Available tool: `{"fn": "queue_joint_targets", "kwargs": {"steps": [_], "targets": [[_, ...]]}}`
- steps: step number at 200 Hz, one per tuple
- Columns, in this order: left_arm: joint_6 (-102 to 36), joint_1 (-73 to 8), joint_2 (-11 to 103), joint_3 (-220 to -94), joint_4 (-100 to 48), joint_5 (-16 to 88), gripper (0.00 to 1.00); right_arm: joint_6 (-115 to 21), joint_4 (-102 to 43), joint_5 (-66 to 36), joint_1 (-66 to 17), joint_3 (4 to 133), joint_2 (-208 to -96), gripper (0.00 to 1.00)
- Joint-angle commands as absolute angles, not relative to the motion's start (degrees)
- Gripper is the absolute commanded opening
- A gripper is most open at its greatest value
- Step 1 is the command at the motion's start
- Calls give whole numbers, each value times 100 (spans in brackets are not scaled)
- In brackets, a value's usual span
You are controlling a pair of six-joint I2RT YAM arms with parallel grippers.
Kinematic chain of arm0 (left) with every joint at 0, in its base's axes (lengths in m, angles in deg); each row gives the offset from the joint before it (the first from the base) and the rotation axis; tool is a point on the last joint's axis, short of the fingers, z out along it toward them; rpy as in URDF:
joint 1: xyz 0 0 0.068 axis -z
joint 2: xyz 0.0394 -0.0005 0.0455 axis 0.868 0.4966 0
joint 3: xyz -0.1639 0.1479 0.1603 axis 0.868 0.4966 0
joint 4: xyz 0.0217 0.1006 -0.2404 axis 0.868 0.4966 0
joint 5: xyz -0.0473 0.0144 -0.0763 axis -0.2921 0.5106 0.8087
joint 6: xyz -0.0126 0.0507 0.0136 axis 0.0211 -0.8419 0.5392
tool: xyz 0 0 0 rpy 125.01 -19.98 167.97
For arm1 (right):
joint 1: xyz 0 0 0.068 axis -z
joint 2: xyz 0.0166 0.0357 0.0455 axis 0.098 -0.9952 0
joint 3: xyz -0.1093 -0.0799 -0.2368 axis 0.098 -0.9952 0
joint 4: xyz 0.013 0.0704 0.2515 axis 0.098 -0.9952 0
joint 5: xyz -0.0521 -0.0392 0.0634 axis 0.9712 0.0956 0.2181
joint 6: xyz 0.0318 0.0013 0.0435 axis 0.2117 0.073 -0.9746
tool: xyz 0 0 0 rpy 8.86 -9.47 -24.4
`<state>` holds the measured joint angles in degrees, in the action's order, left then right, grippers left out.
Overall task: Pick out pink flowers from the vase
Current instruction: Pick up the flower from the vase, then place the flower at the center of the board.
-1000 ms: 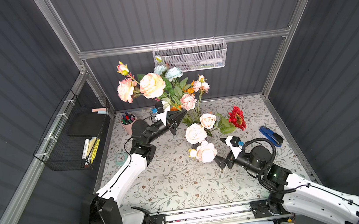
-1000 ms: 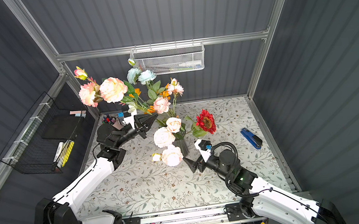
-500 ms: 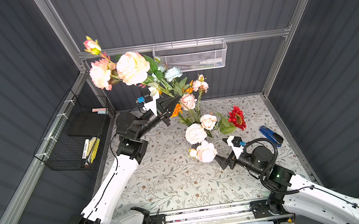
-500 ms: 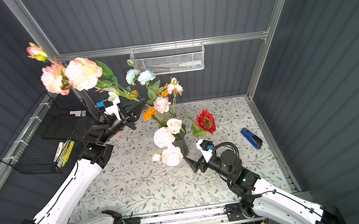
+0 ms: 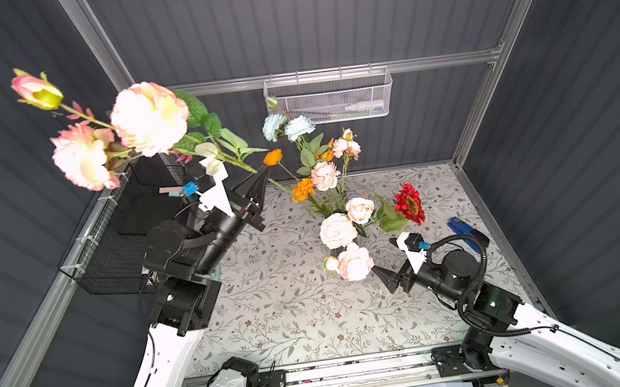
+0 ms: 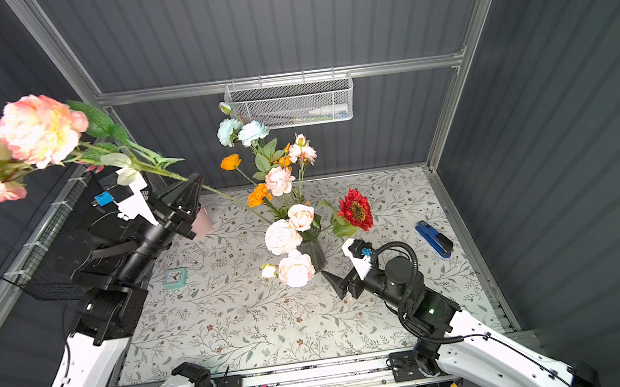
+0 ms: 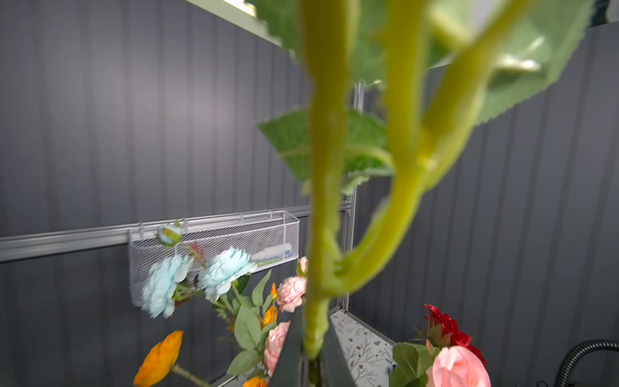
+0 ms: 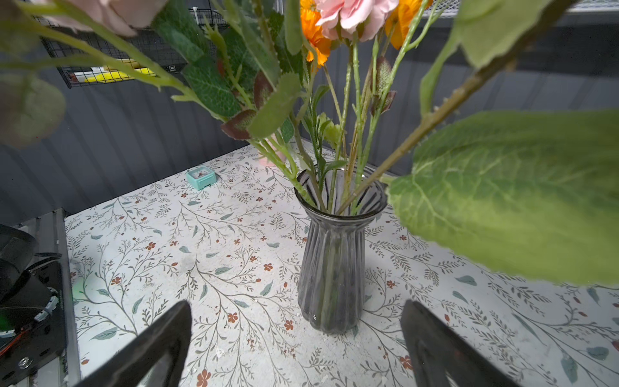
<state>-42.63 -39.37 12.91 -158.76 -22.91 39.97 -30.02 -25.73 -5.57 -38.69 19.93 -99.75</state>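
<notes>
My right end effector (image 8: 296, 311) sits low over the floral counter (image 8: 207, 268). Its fingers are spread wide just in front of the smoky ribbed glass vase (image 8: 330, 261) and stand apart from it. The vase is upright near the counter's middle and holds pale pink flowers (image 5: 338, 231), a red flower (image 5: 408, 204) and orange blooms (image 5: 303, 189). Farther off and high up, my left end effector (image 5: 262, 176) pinches the green stem (image 7: 318, 234) of a pink peony spray (image 5: 149, 117), which leans away to my left. The stem's lower end slants toward the vase mouth; I cannot tell whether it is clear of it.
</notes>
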Motion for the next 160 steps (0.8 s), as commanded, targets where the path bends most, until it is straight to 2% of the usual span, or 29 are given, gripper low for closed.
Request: {"fn": "queue_joint_targets", "kwargs": {"steps": [1,23,34,92,128,160], "targets": [[-4247,-3913,939,-16060,-957,3150,0,-3049,-2937,-760,-3895,2132,-9839,99],[-4305,-3916,833,-15999,-306,3205,0,-3084,-3109,-1024,-3903,2299,-9788,99],[-4328,-3913,807,-15855,-83,3645,0,-3112,-3202,-1148,-3903,2399,-9817,99],[-4678,-3913,95,-14811,59,4254,0,-3447,-3208,-1867,-4105,2624,-9903,99],[-5160,-3913,-212,-13936,-136,5397,0,-3494,-3128,-1806,-4749,2736,-10178,99],[-5330,-3913,-398,-13593,-107,5994,0,-3286,-2872,-1466,-5523,2799,-10506,94]]}}
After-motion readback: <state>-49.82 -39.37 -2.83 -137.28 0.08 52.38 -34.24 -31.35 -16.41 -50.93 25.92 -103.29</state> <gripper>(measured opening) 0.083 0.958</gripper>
